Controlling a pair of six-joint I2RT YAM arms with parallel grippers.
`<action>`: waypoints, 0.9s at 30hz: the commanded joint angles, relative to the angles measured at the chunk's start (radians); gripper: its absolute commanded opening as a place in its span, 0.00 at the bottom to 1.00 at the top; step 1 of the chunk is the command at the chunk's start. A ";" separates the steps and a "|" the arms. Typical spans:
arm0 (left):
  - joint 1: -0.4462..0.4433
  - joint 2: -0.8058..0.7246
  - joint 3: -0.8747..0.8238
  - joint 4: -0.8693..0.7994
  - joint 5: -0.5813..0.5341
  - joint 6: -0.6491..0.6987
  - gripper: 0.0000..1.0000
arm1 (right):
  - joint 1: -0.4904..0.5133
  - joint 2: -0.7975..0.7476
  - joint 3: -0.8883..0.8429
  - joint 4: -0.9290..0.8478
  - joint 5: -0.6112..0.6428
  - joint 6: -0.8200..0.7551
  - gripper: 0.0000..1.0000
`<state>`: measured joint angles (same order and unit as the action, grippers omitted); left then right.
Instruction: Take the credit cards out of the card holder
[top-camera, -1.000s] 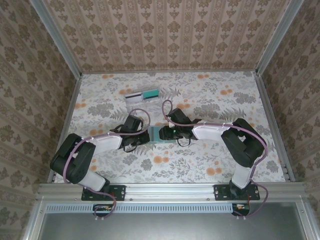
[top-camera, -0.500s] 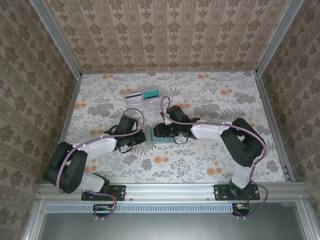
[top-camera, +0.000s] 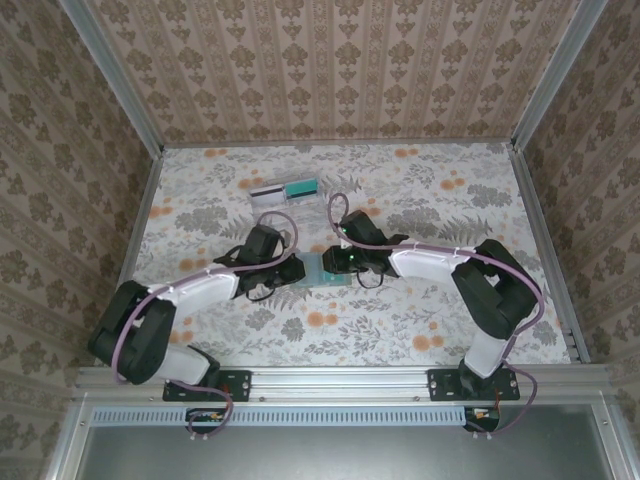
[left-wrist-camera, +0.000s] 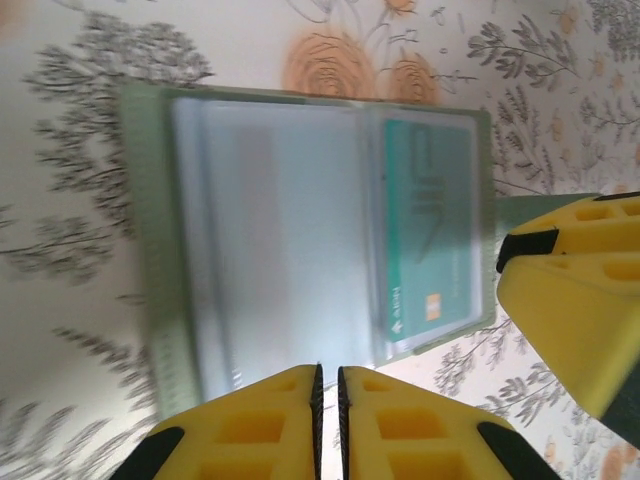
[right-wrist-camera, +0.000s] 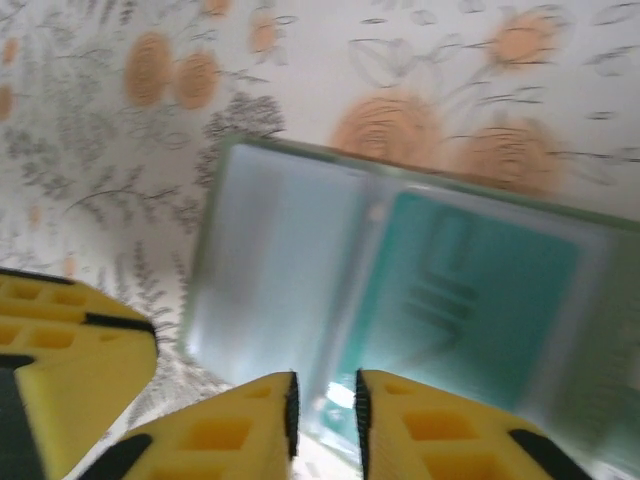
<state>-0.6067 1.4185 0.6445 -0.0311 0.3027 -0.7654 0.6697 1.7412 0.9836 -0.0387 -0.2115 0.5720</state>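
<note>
Nearly closed, the left pincer (left-wrist-camera: 328, 385) and right pincer (right-wrist-camera: 323, 400) border the card holder (left-wrist-camera: 280, 220).

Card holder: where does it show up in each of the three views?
Top external: card holder near the picture's centre.
Left wrist: lying open across the middle.
Right wrist: open, centre to right edge.
Shared landmark: the teal card in its right half, both wrist views.

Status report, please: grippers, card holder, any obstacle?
Grippers: left gripper and right gripper nearly shut at card holder edge, grip unclear. Holder open, teal card in pocket. Nothing blocking; clear box sits beyond.
</note>
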 joint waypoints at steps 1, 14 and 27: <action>-0.019 0.061 0.042 0.065 0.050 -0.050 0.15 | -0.022 -0.025 -0.029 -0.081 0.093 -0.051 0.21; -0.033 0.185 0.098 0.091 0.056 -0.068 0.17 | -0.028 0.047 -0.014 -0.100 0.147 -0.084 0.04; -0.039 0.238 0.129 0.091 0.059 -0.053 0.19 | -0.018 0.083 -0.006 -0.089 0.132 -0.087 0.04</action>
<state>-0.6392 1.6405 0.7364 0.0540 0.3450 -0.8196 0.6395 1.7912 0.9638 -0.1036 -0.0921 0.4995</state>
